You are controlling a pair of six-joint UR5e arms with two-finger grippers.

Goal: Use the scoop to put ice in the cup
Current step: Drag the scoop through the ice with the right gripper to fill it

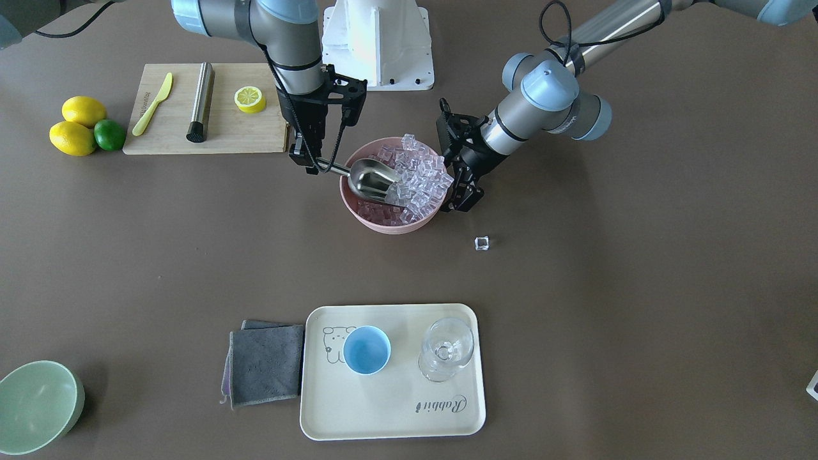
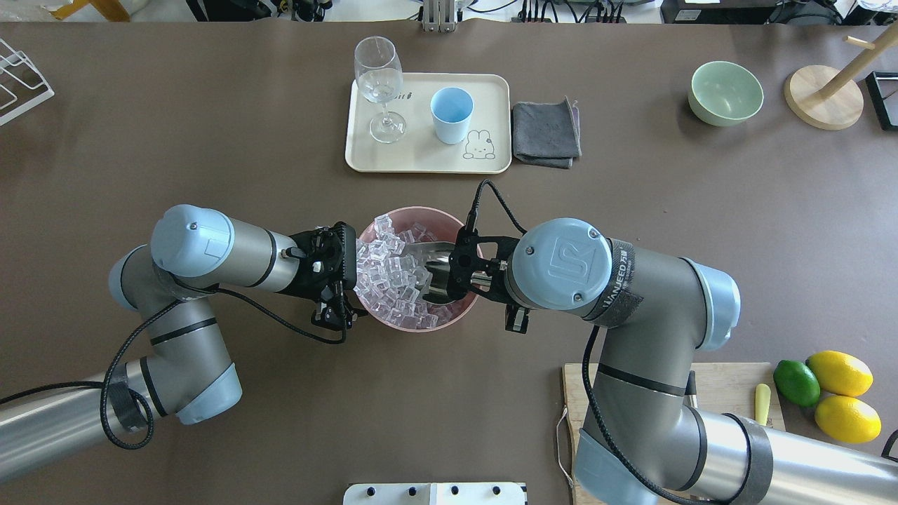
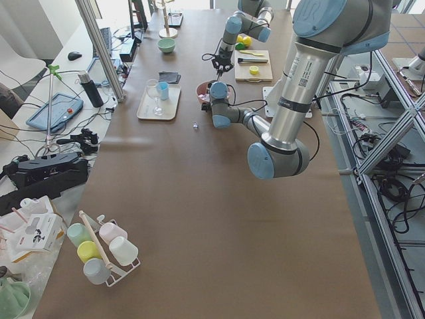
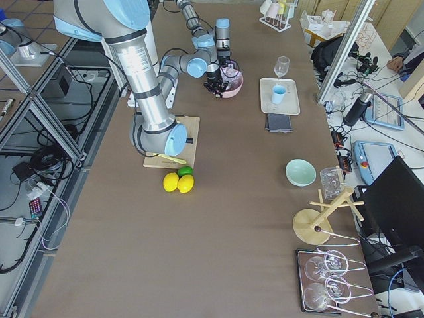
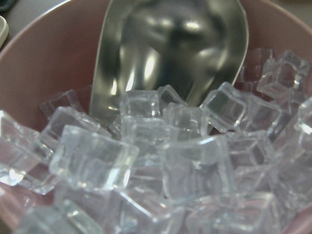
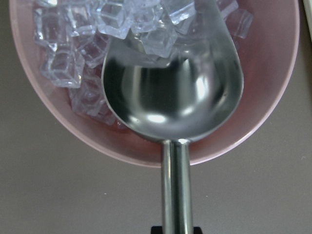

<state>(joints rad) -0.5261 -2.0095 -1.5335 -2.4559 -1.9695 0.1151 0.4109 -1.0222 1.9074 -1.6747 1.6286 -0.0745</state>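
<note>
The scoop (image 1: 370, 179) lies tilted in the pink bowl (image 1: 390, 225), its steel bowl empty and its front edge against the ice (image 1: 418, 176). My right gripper (image 1: 313, 165) is shut on the scoop's handle at the bowl's edge. The scoop (image 6: 170, 92) also shows in the right wrist view, with ice (image 6: 73, 53) beyond it. My left gripper (image 1: 457, 185) sits at the bowl's opposite side and looks open, its fingers spread along the outer wall. The ice (image 5: 161, 161) is heaped toward it. One cube (image 1: 482, 243) lies loose on the table. The light-blue cup (image 1: 367, 349) stands empty on the tray.
The cream tray (image 1: 396, 409) also holds a clear stemmed glass (image 1: 447, 348). A grey cloth (image 1: 265, 364) lies beside it and a green bowl (image 1: 35, 406) stands at the corner. The cutting board (image 1: 172, 137) carries a steel rod, a knife and half a lemon, with lemons and a lime beside it.
</note>
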